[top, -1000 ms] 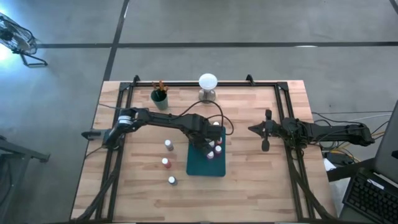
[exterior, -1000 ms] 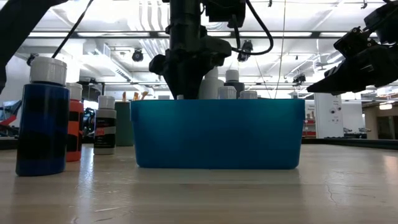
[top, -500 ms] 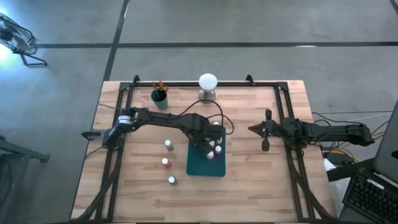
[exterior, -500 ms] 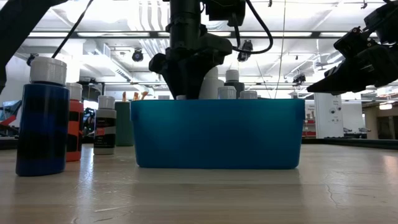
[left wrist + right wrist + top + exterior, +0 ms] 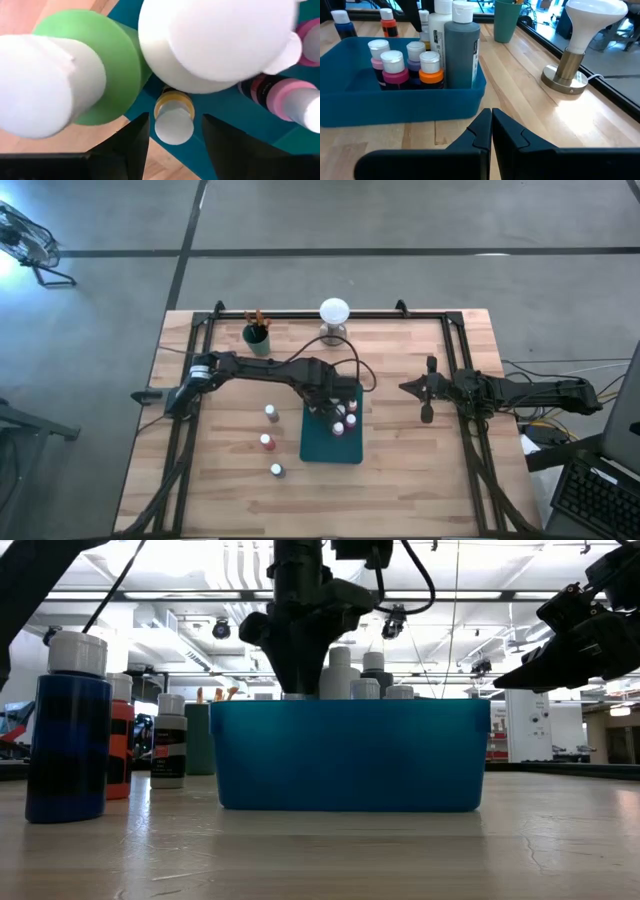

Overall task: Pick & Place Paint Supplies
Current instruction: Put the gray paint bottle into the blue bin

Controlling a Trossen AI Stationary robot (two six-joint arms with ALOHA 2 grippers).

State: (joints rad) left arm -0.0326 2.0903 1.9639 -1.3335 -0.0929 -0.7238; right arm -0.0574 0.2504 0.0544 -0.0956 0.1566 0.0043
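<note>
**A:** Looking from above: left gripper (image 5: 333,402) sits over the back end of the teal bin (image 5: 322,446), where it was a second ago, but with its fingers now spread. Three bottles wait on the table: white-capped grey one (image 5: 271,413), red one (image 5: 267,442), blue one (image 5: 276,470).

**B:** Table level agrees. The gripper has lifted a little; a white-capped bottle (image 5: 340,672) that it was covering now stands free in the bin (image 5: 350,755). Looks like a release.

**A:** Left wrist camera: dark fingers (image 5: 131,142) apart, a small bottle's white cap between them. Below the camera, a big white cap (image 5: 217,42), a green bottle (image 5: 107,65) and a small yellow one (image 5: 173,117), all in the bin.

**B:** Right wrist camera: right gripper (image 5: 491,131) pressed together, parked near the lamp (image 5: 582,37). Bin has a grey bottle (image 5: 462,50) plus small ones. My read: one more placed, three left, brushes (image 5: 256,317) untouched in the cup.
</note>
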